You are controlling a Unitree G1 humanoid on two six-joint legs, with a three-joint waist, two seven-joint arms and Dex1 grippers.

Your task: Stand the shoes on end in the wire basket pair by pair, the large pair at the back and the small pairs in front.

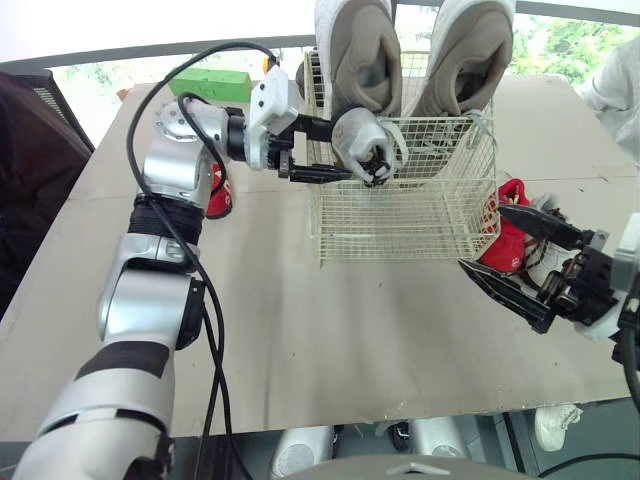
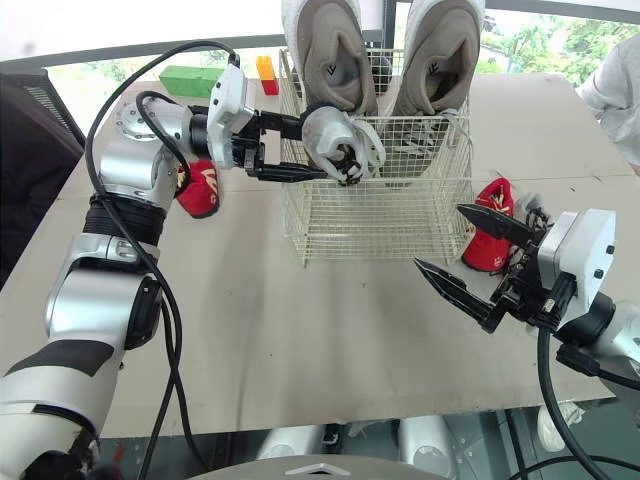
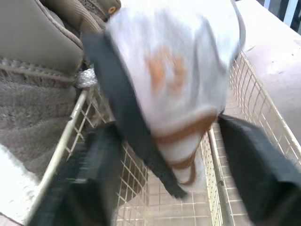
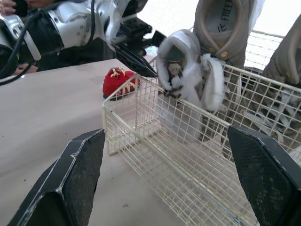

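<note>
Two large taupe shoes (image 1: 358, 50) (image 1: 462, 50) stand on end at the back of the wire basket (image 1: 420, 215). My left gripper (image 1: 345, 152) is letting go of a small white shoe (image 1: 368, 140) above the basket's front left corner; the left wrist view has this shoe (image 3: 174, 70) between the fingers, over the wire floor. A small red shoe (image 1: 218, 195) lies on the table left of the basket. Another red shoe (image 1: 508, 235) stands just right of the basket, with something white (image 1: 550, 255) beside it. My right gripper (image 1: 482, 238) is open, well above the table at the basket's front right corner, in front of that red shoe.
A green block (image 1: 210, 82) and a small orange and yellow block (image 2: 266, 70) sit at the far left of the table. A person's sleeve (image 1: 615, 90) shows at the far right edge. Bare tabletop (image 1: 330, 340) stretches in front of the basket.
</note>
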